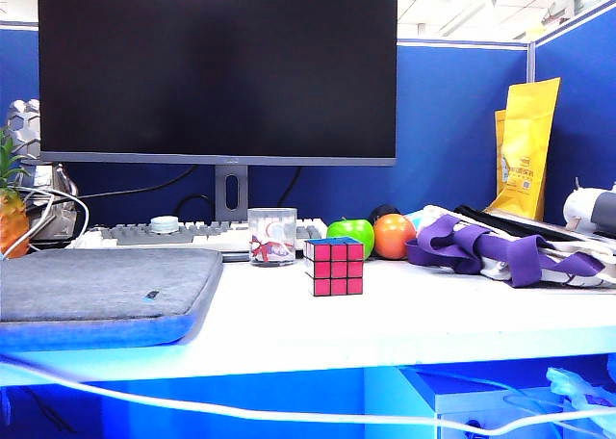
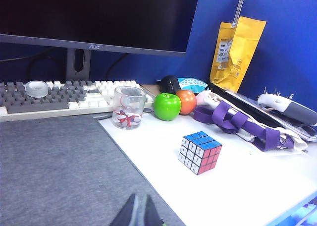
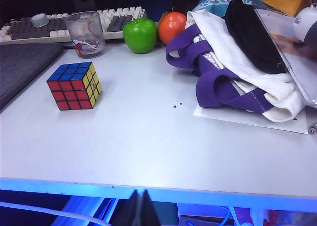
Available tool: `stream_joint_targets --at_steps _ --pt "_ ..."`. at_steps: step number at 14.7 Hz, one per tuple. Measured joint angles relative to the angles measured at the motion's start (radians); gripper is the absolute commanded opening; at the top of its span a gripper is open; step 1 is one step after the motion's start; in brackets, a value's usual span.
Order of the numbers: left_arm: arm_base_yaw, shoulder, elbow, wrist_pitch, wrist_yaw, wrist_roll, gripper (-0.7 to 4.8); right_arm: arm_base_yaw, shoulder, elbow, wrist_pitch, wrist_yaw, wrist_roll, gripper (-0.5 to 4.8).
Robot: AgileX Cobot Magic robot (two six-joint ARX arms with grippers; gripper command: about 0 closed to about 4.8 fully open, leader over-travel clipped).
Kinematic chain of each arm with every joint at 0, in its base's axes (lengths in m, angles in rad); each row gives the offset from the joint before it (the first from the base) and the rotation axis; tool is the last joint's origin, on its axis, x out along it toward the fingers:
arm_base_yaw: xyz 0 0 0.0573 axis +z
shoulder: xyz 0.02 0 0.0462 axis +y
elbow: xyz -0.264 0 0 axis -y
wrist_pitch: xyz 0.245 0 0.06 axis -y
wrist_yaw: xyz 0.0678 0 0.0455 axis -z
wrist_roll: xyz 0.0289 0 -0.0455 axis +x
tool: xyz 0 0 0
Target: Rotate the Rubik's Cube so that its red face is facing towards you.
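The cube stands on the desk near the middle, just in front of the glass and apple, its red face already towards the front edge. Both grippers, left and right, are clenched, empty and well back from it. The turn looks done; the next move is probably only to hold clear.
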Motion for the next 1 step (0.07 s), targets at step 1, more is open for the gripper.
stream_joint_targets --at_steps 1 --pt "0.000 0.000 0.000 0.000 0.000 0.000 0.30 0.000 0.000 0.000 0.000 0.000 0.000 0.00"
